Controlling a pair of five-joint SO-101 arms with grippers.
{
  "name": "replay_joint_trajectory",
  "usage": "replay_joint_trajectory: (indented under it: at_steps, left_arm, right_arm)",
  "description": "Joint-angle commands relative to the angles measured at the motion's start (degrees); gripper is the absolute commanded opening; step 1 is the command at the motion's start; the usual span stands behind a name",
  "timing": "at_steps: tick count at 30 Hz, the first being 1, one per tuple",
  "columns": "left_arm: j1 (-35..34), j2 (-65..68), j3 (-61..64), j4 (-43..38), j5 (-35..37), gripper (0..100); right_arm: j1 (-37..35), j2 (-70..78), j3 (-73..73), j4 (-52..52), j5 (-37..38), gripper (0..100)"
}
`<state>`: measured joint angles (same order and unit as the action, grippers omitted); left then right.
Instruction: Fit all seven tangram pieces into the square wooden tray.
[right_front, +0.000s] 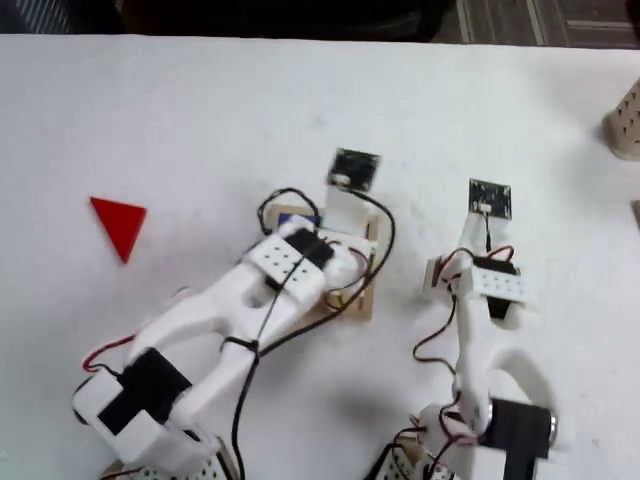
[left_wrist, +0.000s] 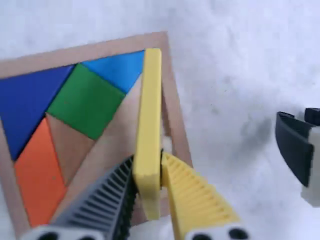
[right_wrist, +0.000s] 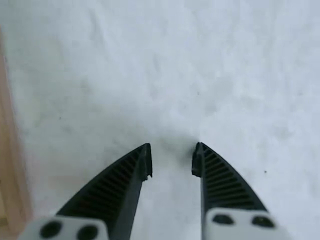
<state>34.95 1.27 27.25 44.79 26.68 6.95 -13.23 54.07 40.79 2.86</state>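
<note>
1. Looking down from the high view first, I see the left arm lying across the wooden tray, which puts the left jaws over the tray. The red triangle lies on the table, well away from those jaws and not yet fitted. The right arm stands beside the tray.
2. From the left wrist view, the left jaws are clamped on the yellow piece, which stands on edge close to the rim. Past the jaw tips, five pieces lie flat in the tray: a dark blue triangle, a green square, a light blue triangle, an orange piece and a small brown triangle. Bare wood shows beneath the jaws. My worry is that a piece let go on edge could tip onto the rim, ride up on the light blue triangle, or fall outside the tray.
3. From the right wrist view, the right jaws are apart and hold nothing. They hang over bare table with the tray's edge off to one side. If I swing them inward carelessly, they could nudge the tray and shift the seated pieces.
</note>
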Motion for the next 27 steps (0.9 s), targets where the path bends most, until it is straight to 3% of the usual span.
replay_joint_trajectory:
  at_steps: [1, 10, 19, 27]
  left_arm:
    - [1.9, -0.5, -0.5, -2.2, -1.8, 2]
    - [1.5, 0.0, 1.2, -3.0, 0.9, 2]
    - [1.2, 0.0, 4.4, -9.6, 1.0, 2]
    - [-2.0, 0.0, 10.1, -14.8, 1.0, 22]
  right_arm:
    - [0.7, 3.3, -5.9, 1.5, -0.4, 13.7]
    - [1.5, 9.4, -12.0, 5.6, -0.4, 13.7]
    - [1.5, 9.4, -11.8, 5.6, -0.2, 13.7]
    - [2.2, 9.4, -11.7, 5.6, -0.1, 13.7]
